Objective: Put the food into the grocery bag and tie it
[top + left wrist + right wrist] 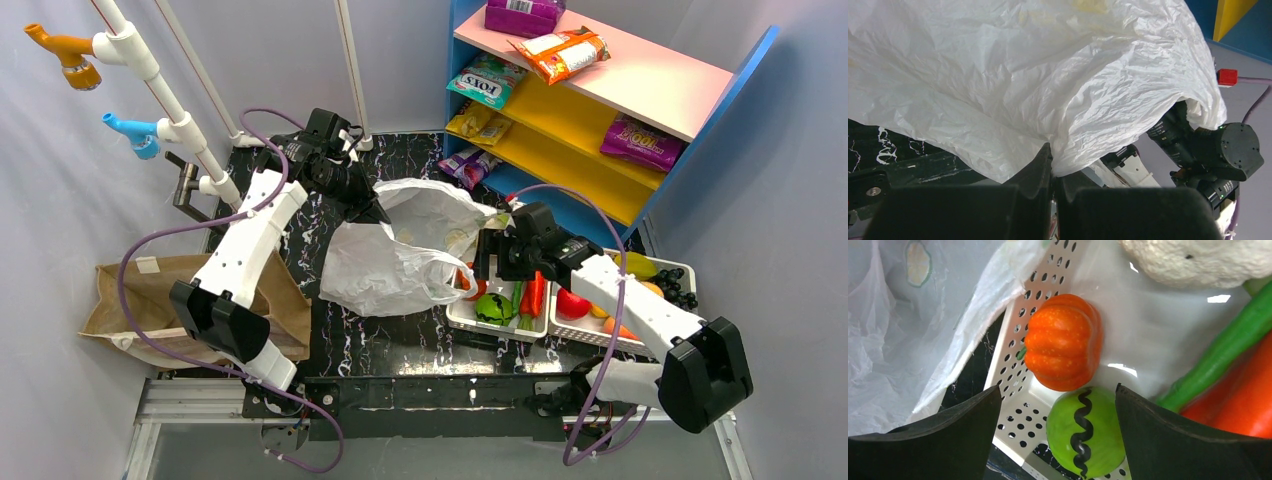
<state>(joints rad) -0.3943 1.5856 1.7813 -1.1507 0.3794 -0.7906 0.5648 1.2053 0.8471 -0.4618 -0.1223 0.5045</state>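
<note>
Left claw (pixel 1053 150) clamped on the grocery bag (pixel 1048 75) — right claw (pixel 1058 390) wide open, empty, over the pumpkin (pixel 1063 342).

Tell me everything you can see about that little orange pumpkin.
The pumpkin is small, ribbed, glossy orange with pale speckles, plastic-looking, with a green stem stub. It lies on its side against the holed wall of a white basket, seemingly touching a green fruit with a black wavy stripe. The right gripper hangs open above, not touching it.
</note>
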